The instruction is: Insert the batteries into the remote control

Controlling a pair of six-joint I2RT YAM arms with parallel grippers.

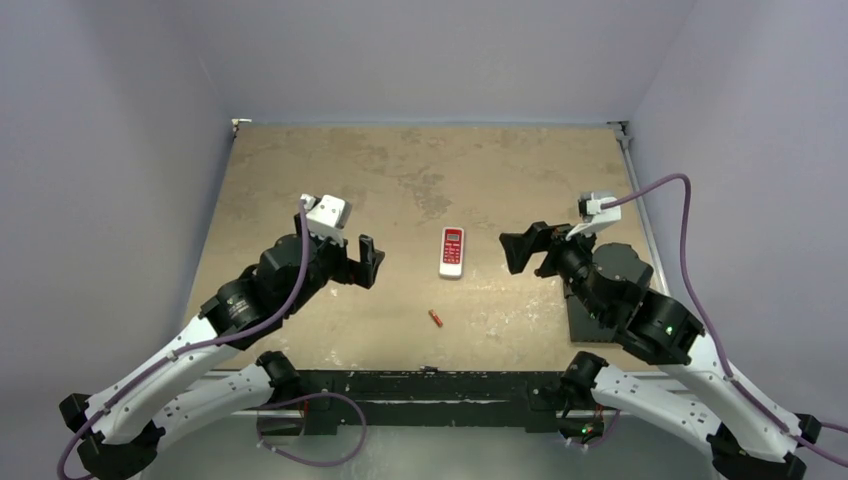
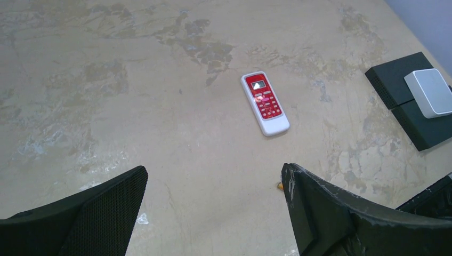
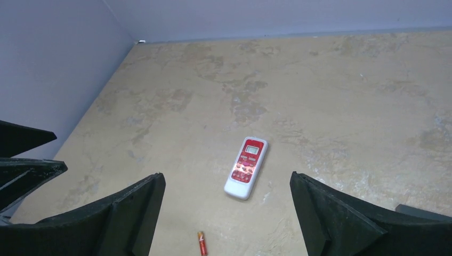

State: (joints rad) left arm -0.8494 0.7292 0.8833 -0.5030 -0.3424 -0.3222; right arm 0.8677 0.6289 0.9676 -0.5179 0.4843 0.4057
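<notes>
mottled table, remote control between left end effector and right end effector (both wide apart)

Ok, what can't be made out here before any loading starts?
Remote control: red face up in all views, so its back and battery compartment are hidden.
Battery: only one shows; in the left wrist view the left gripper almost wholly hides it; markings too small everywhere.
Pale grey block: cut by the left wrist view's right edge, hidden under the right arm from above.
</notes>
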